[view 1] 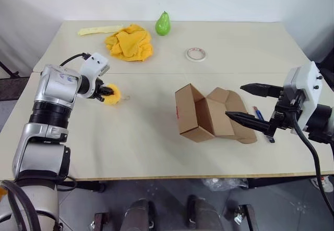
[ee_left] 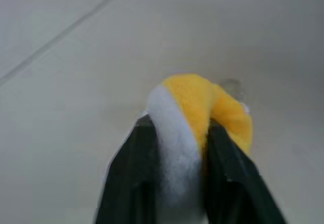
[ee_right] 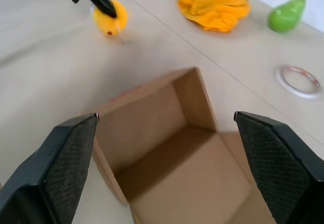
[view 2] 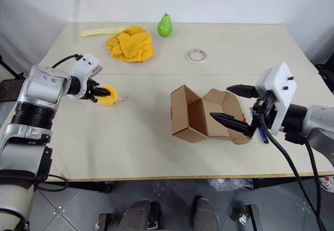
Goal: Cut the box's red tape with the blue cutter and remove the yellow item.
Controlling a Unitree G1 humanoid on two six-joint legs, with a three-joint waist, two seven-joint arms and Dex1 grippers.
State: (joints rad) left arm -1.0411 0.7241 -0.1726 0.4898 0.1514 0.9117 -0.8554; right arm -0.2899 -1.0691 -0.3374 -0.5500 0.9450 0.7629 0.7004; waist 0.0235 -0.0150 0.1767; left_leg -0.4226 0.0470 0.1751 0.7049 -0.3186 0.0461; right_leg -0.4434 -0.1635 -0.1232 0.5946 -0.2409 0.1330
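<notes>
Currently, head views: the left claw (view 1: 108, 92) is gripping the yellow item (view 1: 113, 95) low over the surface (view 1: 156, 147), well left of the box (view 1: 201, 117). Left wrist view: item looking soft, light, squashing between fingers (ee_left: 230, 178); a mid-body pinch suits. Right wrist view: right claw (ee_right: 167, 168) is hanging spread wide before the opened box.
</notes>
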